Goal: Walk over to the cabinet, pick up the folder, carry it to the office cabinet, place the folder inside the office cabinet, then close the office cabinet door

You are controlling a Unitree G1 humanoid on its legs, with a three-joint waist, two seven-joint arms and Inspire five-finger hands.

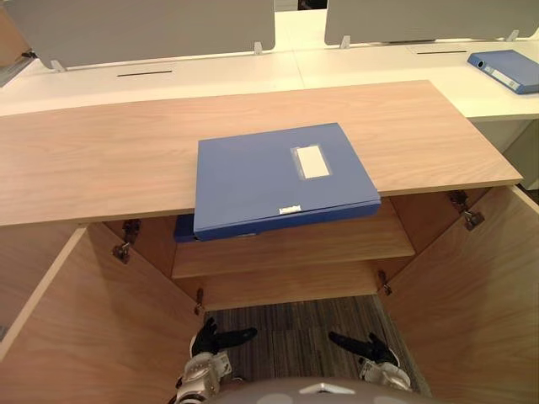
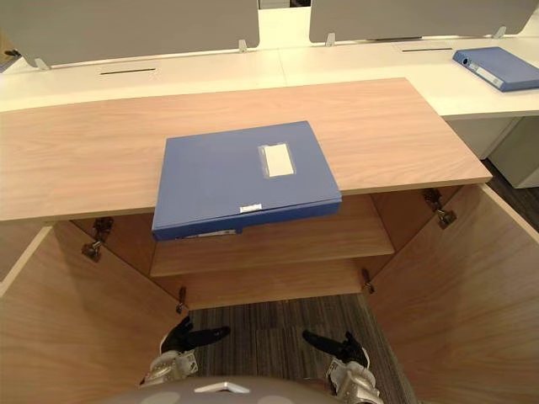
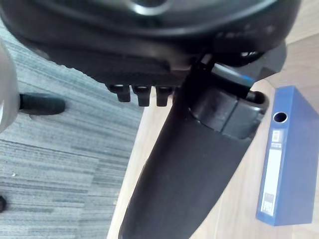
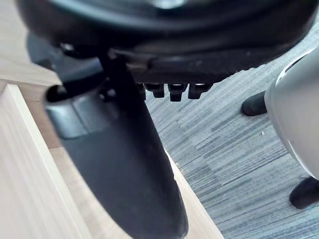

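Note:
A blue folder (image 1: 282, 177) with a white label lies flat on the wooden cabinet's top (image 1: 101, 160), its spine overhanging the front edge. Both cabinet doors stand wide open, the left door (image 1: 93, 328) and the right door (image 1: 472, 286). My left hand (image 1: 212, 341) and right hand (image 1: 370, 347) hang low in front of the cabinet, over grey carpet, well below the folder. Each is relaxed and holds nothing. The left wrist view shows my left hand (image 3: 189, 169) near a second blue folder (image 3: 289, 159) on wood. My right hand (image 4: 124, 164) shows beside a wooden door edge.
Inside the cabinet a wooden shelf (image 1: 295, 248) runs across, with the second blue folder (image 1: 184, 227) tucked under the top at its left. White desks (image 1: 210, 76) with grey partition panels (image 1: 143, 29) stand behind. Another blue folder (image 1: 508, 69) lies on the far right desk.

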